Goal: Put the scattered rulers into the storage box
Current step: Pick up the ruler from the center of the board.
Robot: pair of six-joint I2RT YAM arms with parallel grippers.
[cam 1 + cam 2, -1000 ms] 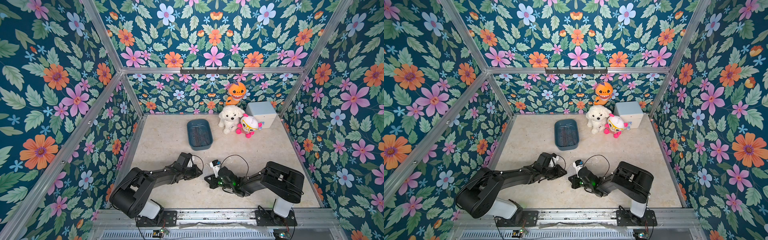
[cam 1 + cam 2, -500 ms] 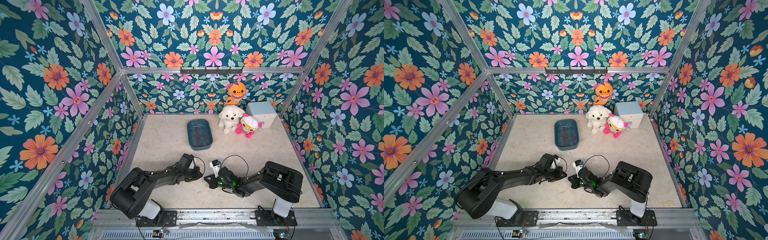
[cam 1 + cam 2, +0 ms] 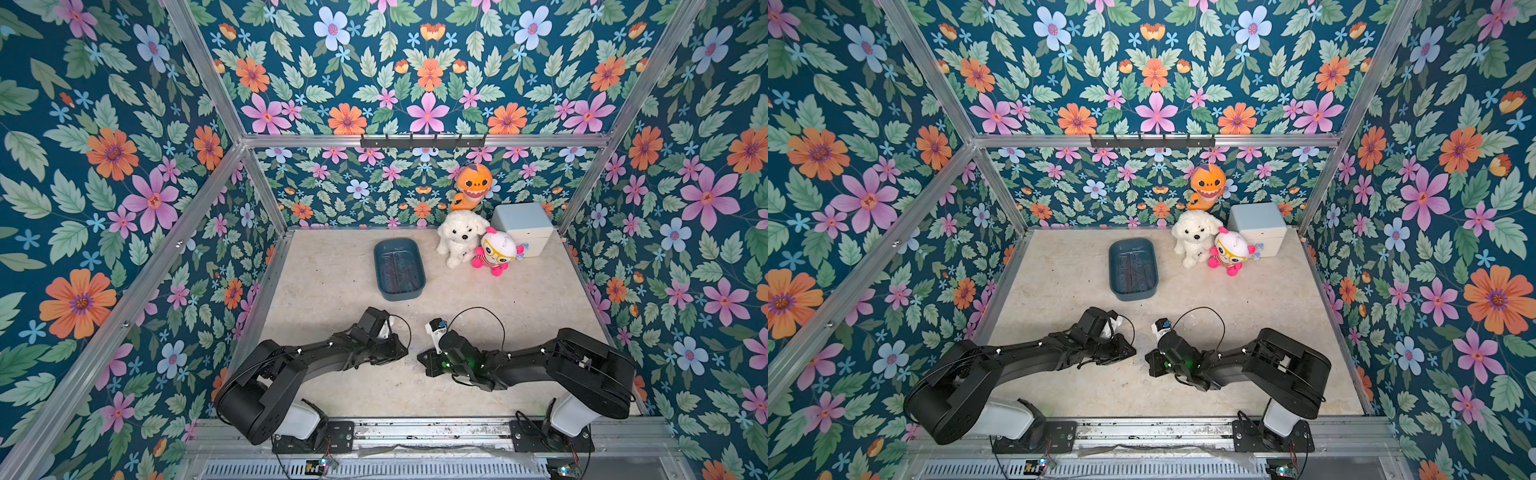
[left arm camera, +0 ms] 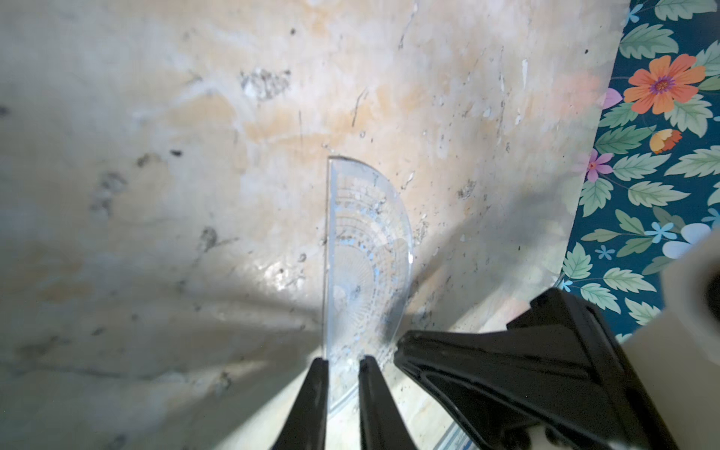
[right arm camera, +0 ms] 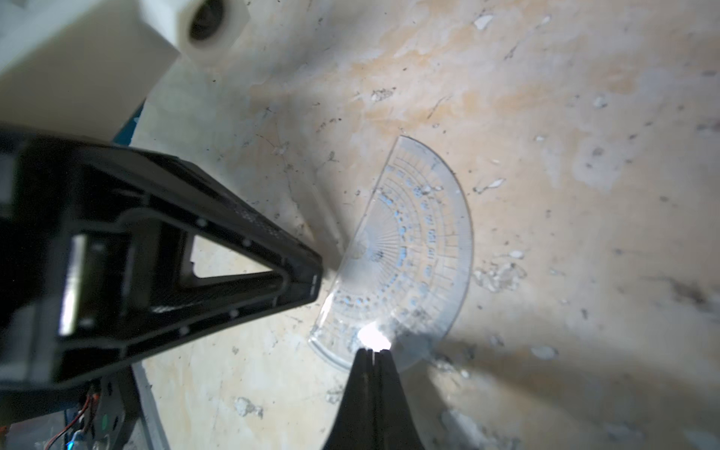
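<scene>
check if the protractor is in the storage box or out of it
Out. The protractor rests on the table, its edge between the left end effector's fingers, apart from the storage box.

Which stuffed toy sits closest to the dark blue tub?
The white dog, right beside the tub; the pink doll and the orange toy sit farther away.
</scene>
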